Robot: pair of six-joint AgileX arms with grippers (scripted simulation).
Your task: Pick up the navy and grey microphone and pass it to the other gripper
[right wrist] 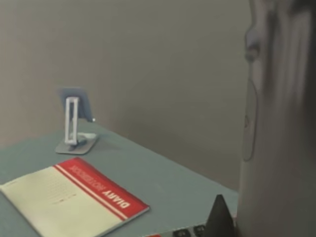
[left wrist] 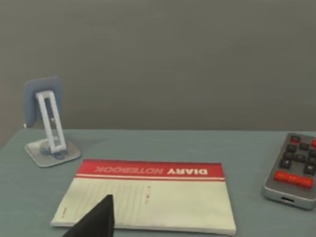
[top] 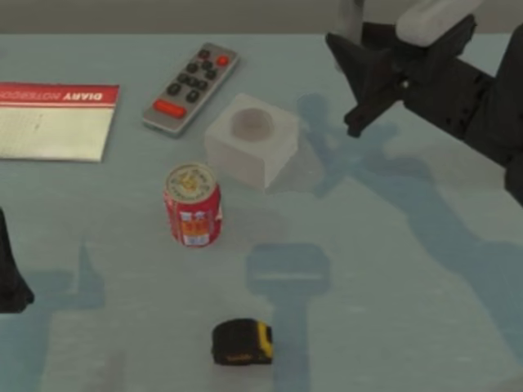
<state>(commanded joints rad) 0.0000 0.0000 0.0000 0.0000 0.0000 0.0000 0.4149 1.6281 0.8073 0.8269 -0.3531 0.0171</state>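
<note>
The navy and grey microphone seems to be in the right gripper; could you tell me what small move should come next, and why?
Probably carry the navy and grey microphone leftward over the middle of the table. The right gripper holds it raised at the far right, while the left gripper sits at the left edge.

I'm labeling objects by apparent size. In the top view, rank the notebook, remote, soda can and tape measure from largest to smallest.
1. Notebook, though partly cut off at the left edge.
2. Remote.
3. Soda can, close to the remote in apparent size, so this order is unsure.
4. Tape measure.
</note>
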